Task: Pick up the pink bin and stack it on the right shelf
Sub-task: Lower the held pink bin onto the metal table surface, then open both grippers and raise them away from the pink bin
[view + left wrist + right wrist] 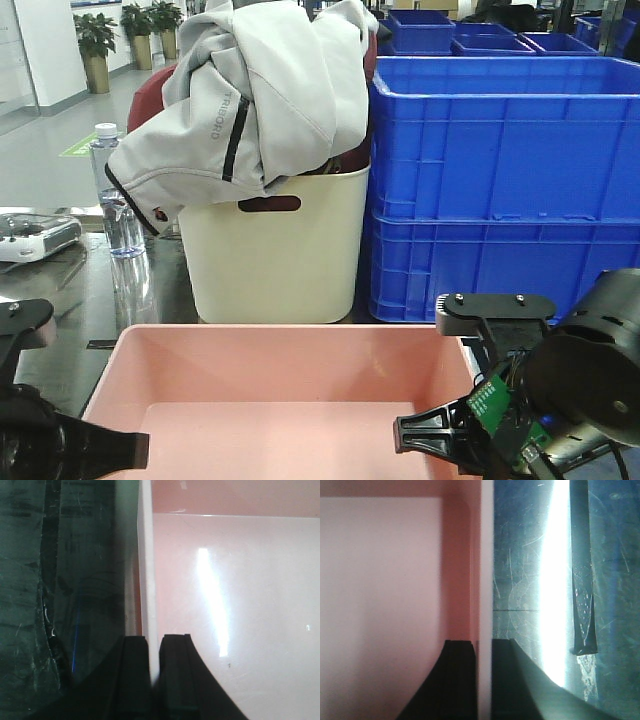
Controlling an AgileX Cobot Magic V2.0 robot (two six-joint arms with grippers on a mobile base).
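The pink bin (290, 390) fills the near centre of the front view, wide and shallow. My left gripper (125, 450) is shut on its left rim. In the left wrist view the two black fingers (154, 642) pinch the pale rim (146, 580), one inside and one outside the wall. My right gripper (425, 435) is shut on the right rim. In the right wrist view its fingers (482, 645) straddle the rim (486, 555). The dark glossy shelf surface (530, 580) with a black tape line (582, 580) lies beside the bin. I cannot tell whether the bin is lifted.
A cream bin (280, 260) with a handle slot stands just behind, a grey jacket (250, 90) draped over it. Stacked blue crates (500, 180) stand at the back right. A water bottle (115, 190) and a white controller (35, 238) are at the left.
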